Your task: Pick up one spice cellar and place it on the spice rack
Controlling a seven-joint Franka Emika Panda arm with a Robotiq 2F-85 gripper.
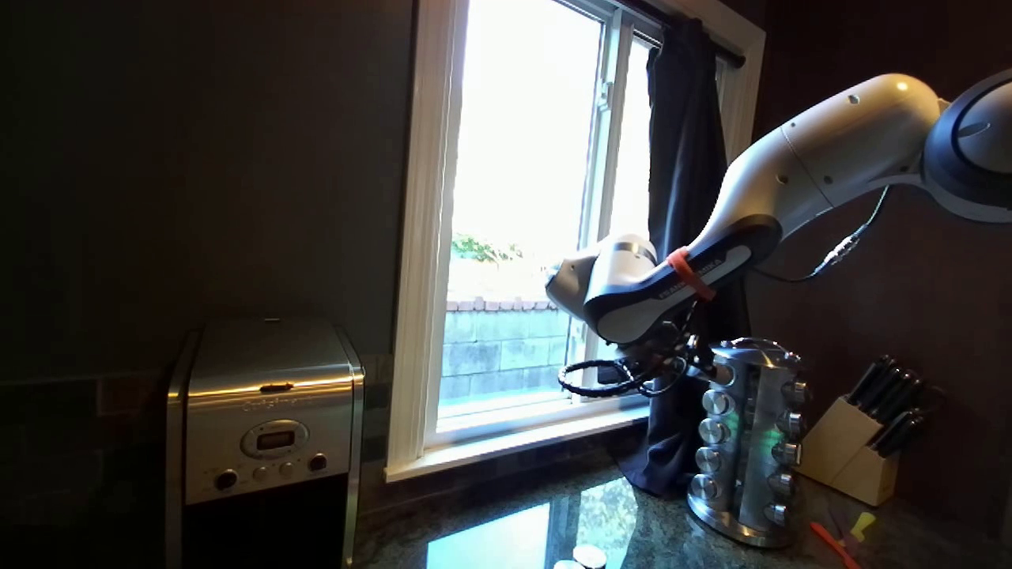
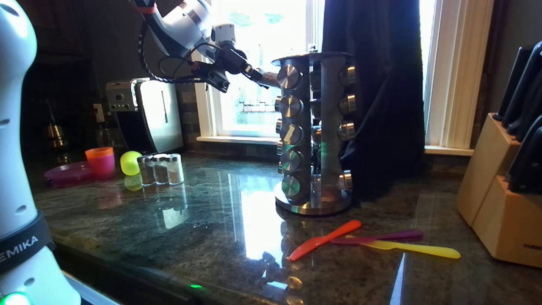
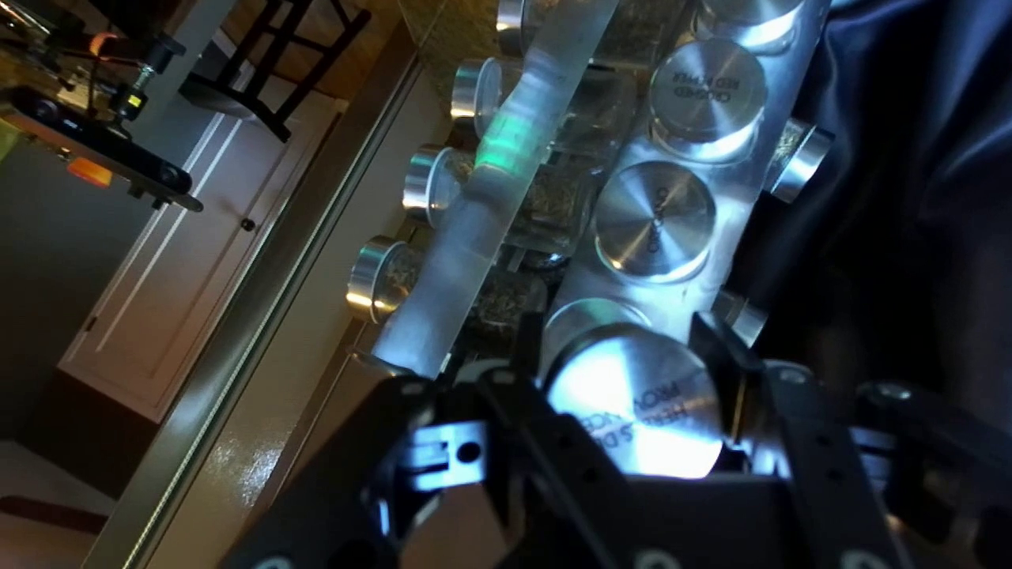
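Note:
The silvery spice rack (image 1: 727, 528) stands on the counter with shiny-lidded jars in its columns; it also shows in an exterior view (image 2: 313, 208) and in the wrist view (image 3: 447, 269). My gripper (image 2: 259, 79) is at the rack's top row, on the window side; it also shows in the wrist view (image 3: 621, 340). Its fingers are shut around the lid of a spice jar (image 2: 270, 79), lettered Herbes de Provence in the wrist view (image 3: 632, 403). The jar points tilted at the top hole of a column. How deep it sits in the hole is hidden.
Several metal-capped jars (image 2: 161, 169) stand on the counter near a yellow cup (image 2: 130, 163). Plastic knives (image 2: 326, 240) lie before the rack. A knife block (image 2: 487, 186) stands beside it. A dark curtain (image 1: 684, 142) hangs behind the rack. A coffee maker (image 1: 269, 395) stands further off.

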